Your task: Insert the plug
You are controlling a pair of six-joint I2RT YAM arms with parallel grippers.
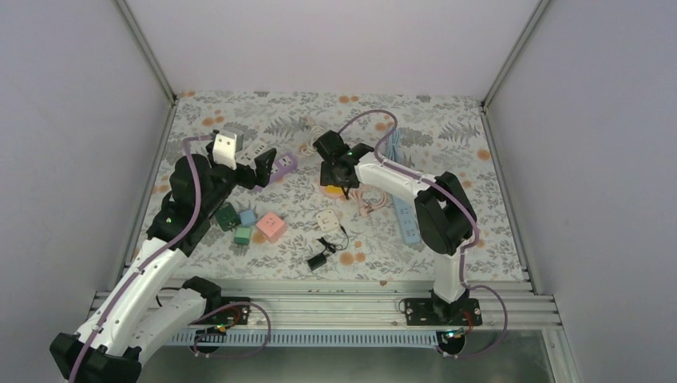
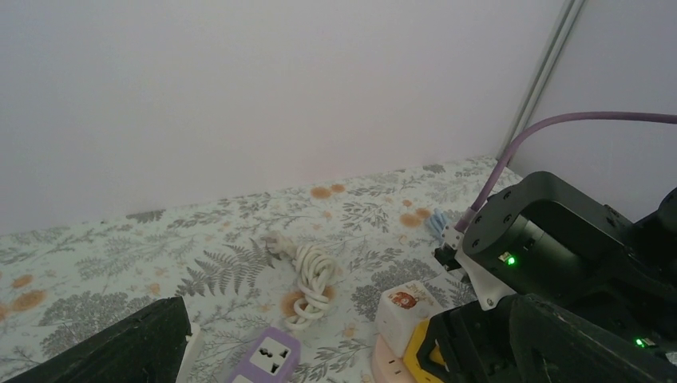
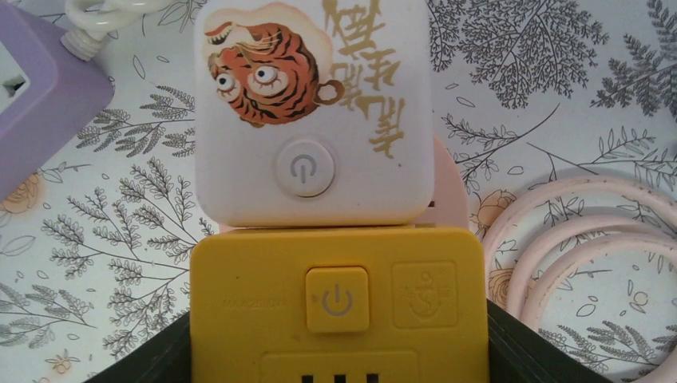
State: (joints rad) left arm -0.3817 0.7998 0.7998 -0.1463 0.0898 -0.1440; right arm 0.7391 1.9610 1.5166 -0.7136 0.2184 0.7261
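Gripping the yellow socket cube (image 3: 255, 295), right jaws might have skewed it against the tiger-printed cube (image 3: 311, 112), jamming insertion; left jaws stood released, wide.

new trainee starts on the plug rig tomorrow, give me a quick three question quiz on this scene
1. True or false: the yellow block sits between the fingers of the right claw.
2. What picture is printed on the white cube just beyond the yellow block?
A. a tiger face
B. a sailing ship
C. a sunflower
3. Fill in the colour: the coiled cable lying at the right edge of the right wrist view is ____.

Key: 1 true; 2 A; 3 pink.
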